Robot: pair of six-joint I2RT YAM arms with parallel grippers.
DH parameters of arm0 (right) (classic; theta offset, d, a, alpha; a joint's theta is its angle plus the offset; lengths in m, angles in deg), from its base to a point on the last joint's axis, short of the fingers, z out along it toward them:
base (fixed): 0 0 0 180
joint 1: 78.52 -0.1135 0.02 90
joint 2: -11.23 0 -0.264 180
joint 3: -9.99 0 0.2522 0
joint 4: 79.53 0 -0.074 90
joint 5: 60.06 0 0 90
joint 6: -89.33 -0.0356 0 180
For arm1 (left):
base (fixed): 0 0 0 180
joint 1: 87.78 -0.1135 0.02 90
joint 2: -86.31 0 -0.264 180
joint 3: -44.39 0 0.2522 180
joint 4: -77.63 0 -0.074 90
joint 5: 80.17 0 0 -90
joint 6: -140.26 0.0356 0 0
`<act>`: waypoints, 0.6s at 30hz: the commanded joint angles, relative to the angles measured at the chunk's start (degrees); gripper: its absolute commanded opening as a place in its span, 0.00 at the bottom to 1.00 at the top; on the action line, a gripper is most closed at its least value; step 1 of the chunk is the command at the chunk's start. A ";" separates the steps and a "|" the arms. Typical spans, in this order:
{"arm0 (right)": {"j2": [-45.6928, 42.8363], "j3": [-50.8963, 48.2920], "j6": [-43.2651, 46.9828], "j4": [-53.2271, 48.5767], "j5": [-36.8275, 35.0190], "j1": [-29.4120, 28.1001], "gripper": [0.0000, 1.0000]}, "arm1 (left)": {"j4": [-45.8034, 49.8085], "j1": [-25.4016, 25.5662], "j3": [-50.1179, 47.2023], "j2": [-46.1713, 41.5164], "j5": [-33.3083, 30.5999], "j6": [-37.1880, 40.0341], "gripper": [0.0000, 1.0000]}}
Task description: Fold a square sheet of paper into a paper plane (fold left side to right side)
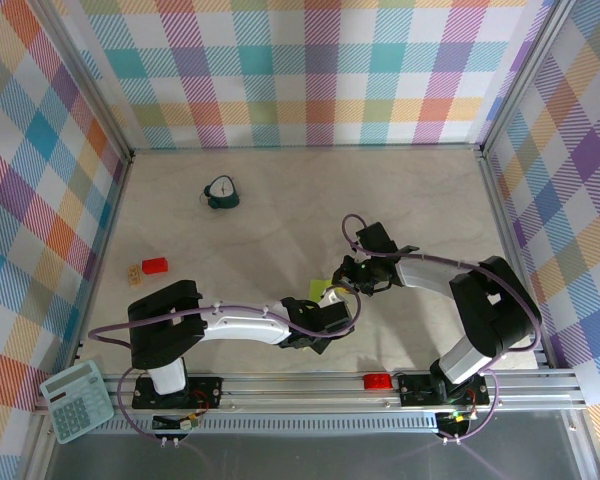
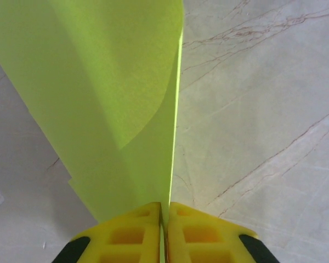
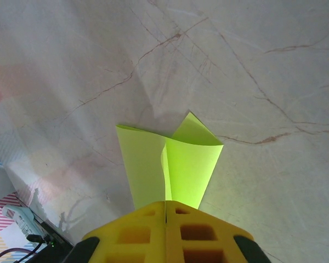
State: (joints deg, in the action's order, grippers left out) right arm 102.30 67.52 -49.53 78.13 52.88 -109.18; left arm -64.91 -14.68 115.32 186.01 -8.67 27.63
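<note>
"Lime-green, thin and matte: where is the square sheet of paper (image 1: 320,289) now?"

"Towards 6 o'clock on the marble-look table (image 1: 280,200), caught between the two wrists. From above, the right gripper (image 1: 353,276) sits at about 2 o'clock of the lime patch and the left gripper (image 1: 330,313) at about 6 o'clock."

"Are the jaws closed on it?"

"Both pairs, yes. On the left wrist camera the yellow fingers (image 2: 126,235) almost meet, and the sheet's edge is pinched in the seam. The right wrist camera shows the same pinch."

"Which way does the paper run from each pinch?"

"Straight out to 12 o'clock from both. From the left jaws it stands on edge, with a layer bowing over towards 11 o'clock. From the right jaws it splits into two flaps, one at 11 and one at 1 o'clock, and the sheet looks lifted off the table."

"So which relation matters for the left-to-right fold?"

"Neither arm is nearer, since both are touching it. I'd say the left gripper has to keep hold while the right one lets go, and the two edges must line up."

"What does the overhead camera add?"

"It shows how the arms converge, but they cover most of the sheet. The wrist cameras show the grips and the curl."
</note>
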 commanded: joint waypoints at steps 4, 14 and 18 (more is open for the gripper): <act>-3.24 1.25 1.85 -4.20 -1.86 0.55 0.09 | -0.66 0.46 -1.18 -1.33 -0.39 -1.36 0.03; -16.22 0.08 7.04 -13.78 -5.27 8.96 0.31 | -6.30 -2.33 -6.26 -7.79 4.86 -2.64 0.00; -21.74 -3.32 8.89 -14.62 -4.20 12.30 0.37 | -13.52 -6.21 -10.07 -11.07 13.02 -3.91 0.00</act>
State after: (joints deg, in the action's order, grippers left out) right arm 83.09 66.56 -43.50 67.20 48.68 -98.20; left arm -72.45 -18.46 107.54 177.68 -1.92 25.40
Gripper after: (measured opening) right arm 0.365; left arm 0.050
